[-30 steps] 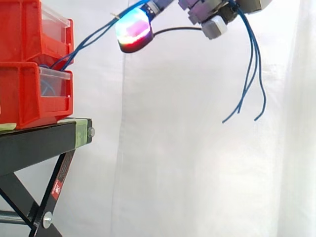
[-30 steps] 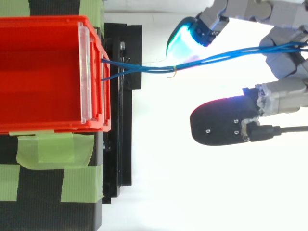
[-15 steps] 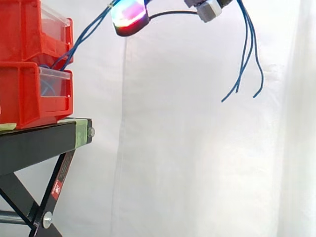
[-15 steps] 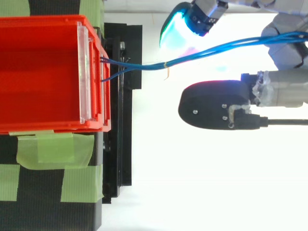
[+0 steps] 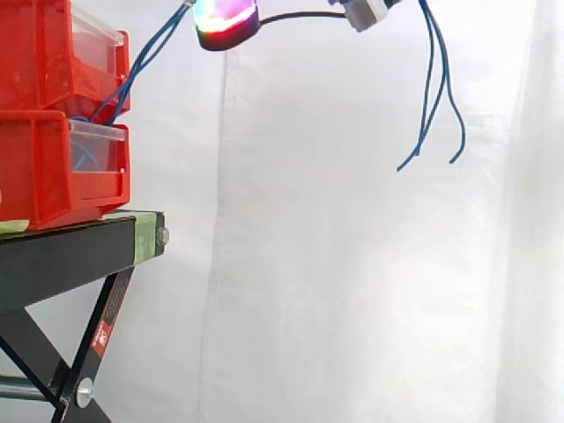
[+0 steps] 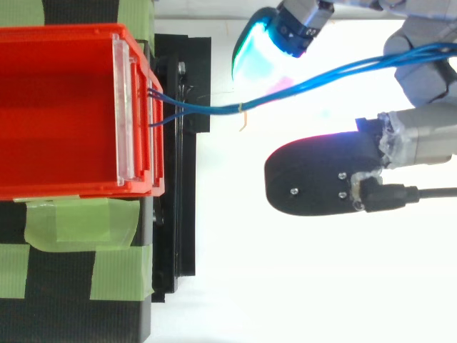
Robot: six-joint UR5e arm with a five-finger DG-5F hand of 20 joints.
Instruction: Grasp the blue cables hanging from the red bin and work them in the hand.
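Observation:
Thin blue cables (image 6: 307, 78) run from the front of the lower red bin (image 5: 44, 167) up and right to my hand (image 6: 428, 136), with a small tan tie on them. In the side view they climb steeply (image 5: 145, 57) past the upper red bin (image 5: 35, 53) to the hand (image 5: 366, 13) at the top edge. Their loose ends (image 5: 432, 97) dangle in the air right of the hand. The hand is partly open, with the cables between its fingertips in the top view. One cyan-glowing fingertip (image 6: 260, 50) lies above the cables and a dark pad (image 6: 321, 182) below them.
The red bin (image 6: 71, 187) sits on a black stand (image 5: 70, 256) with green tape (image 6: 78, 221) on its top. A white curtain hangs behind. Open air lies right of the stand, under the hand.
The hand has risen, drawing the cables steeper out of the bin. The dangling ends hang higher than before. The fingertips have shifted slightly toward the bins.

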